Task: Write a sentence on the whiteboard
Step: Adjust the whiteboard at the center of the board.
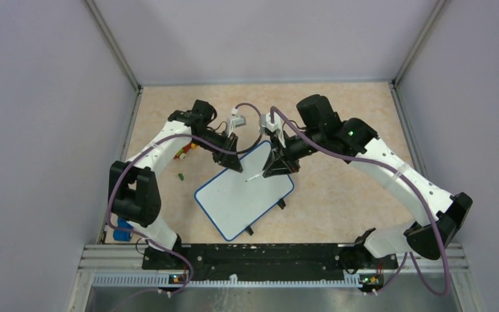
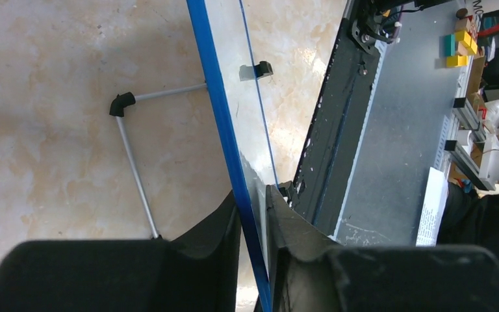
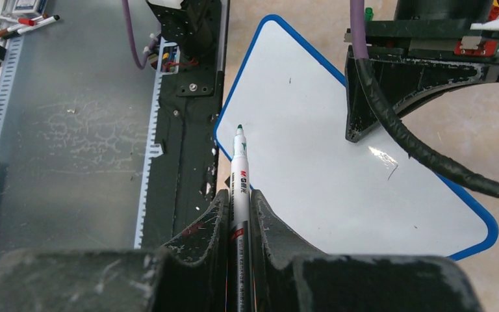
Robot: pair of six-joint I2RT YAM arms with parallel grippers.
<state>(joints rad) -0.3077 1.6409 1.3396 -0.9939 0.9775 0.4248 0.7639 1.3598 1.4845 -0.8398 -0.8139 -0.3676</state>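
At the middle of the counter point(image 1: 338, 117), the whiteboard point(image 1: 243, 198) sat slantwise between the two arms, face up. Its white surface looked bare, so the sentence was judged not yet begun.

The left fingers point(image 2: 217, 234) stood narrow, one on each side of the blue rim at the board's far left edge. One of them looked to touch the rim, but whether both pressed on it could not be told. The likely reason for that placing was to brace the board. It rested on small black clip feet point(image 1: 281, 205) and a thin wire leg point(image 2: 136, 162), a light footing that a pen's push could probably slide or rock.

The right fingers point(image 3: 208, 221) were clamped on the marker point(image 3: 239, 172). Its white barrel lay along the cleft between them and its uncapped green tip pointed out ahead. Held that way, the pen carried on the line of the wrist, which probably made its strokes easier to steer. From above, the tip hung over the board's far half, near the braced edge. It was held well clear of the surface.
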